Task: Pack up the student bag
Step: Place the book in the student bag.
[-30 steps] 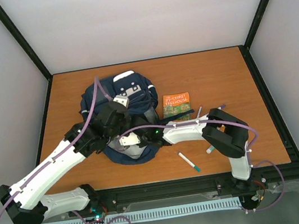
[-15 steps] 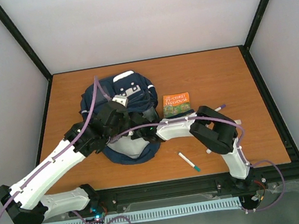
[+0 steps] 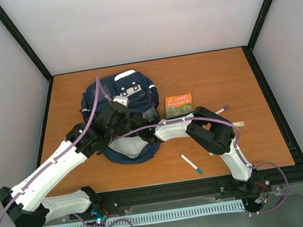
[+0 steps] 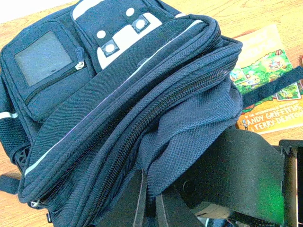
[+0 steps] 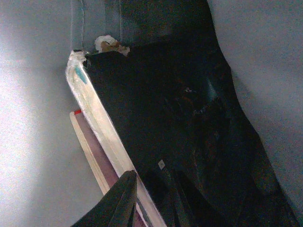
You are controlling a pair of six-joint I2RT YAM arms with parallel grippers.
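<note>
The student bag lies on the left half of the wooden counter, front face up. Its long axis runs far to near: the white-grey buckle patch sits at the far end and the open mouth faces the arm bases. The shell is a coarse navy weave, soft and creased, with a heavy dark zip curving along the mouth and a small zipped pocket with a grey window on the front.

The left gripper has its jaws clamped on a fold of the bag's fabric at the mouth, with the cloth bunched between them. The right gripper is pushed inside the bag through the opening, where pale grey lining shows. Its jaws are slightly apart.

Inside the bag, against the smooth lining, we see a flat dark-covered slab with a white edge. A thinner flat piece, pale and maroon, lies beside it.

Just to the right of the bag, an orange and green paperback lies flat on the counter. A white pen with a teal tip lies nearer, well apart from the bag
</note>
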